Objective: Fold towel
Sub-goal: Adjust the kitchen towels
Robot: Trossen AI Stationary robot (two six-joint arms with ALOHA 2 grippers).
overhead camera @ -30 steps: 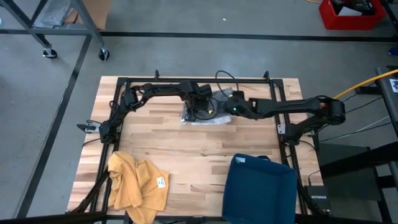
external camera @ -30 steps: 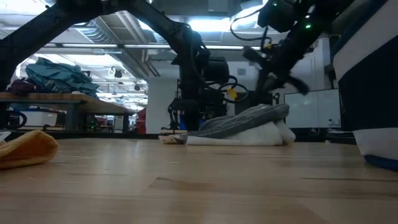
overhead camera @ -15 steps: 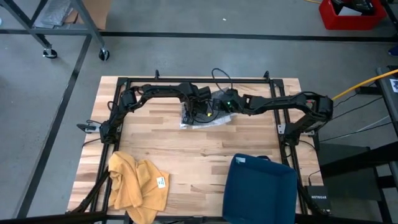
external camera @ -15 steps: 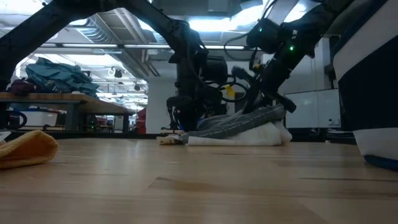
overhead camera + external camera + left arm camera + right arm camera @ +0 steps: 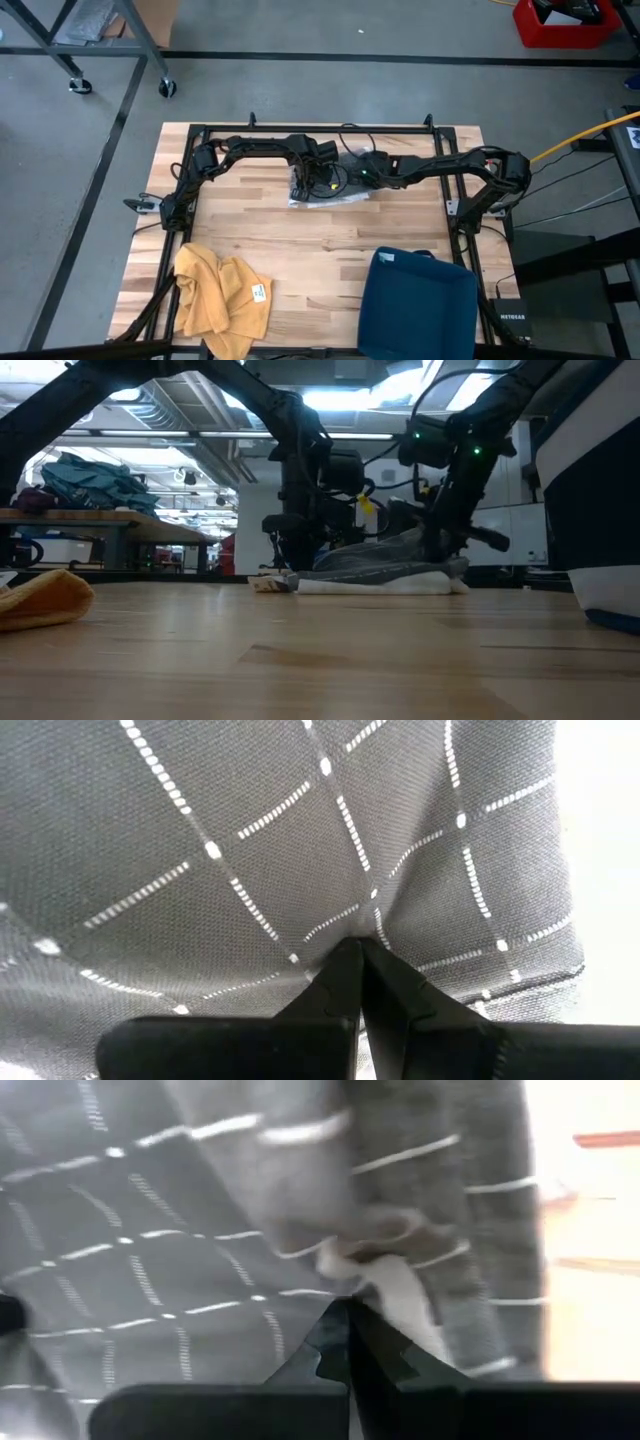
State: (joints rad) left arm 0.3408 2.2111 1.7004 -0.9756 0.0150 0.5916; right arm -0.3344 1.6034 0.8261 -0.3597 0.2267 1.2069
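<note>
Your wooden table: grey checked towel bunched between the left gripper and right gripper, both pinched on its cloth; yellow cloth and blue bin well nearer you; concrete floor beyond

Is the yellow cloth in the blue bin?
No, the yellow cloth lies bunched on the bare table near its front left corner, apart from the blue bin.
</note>
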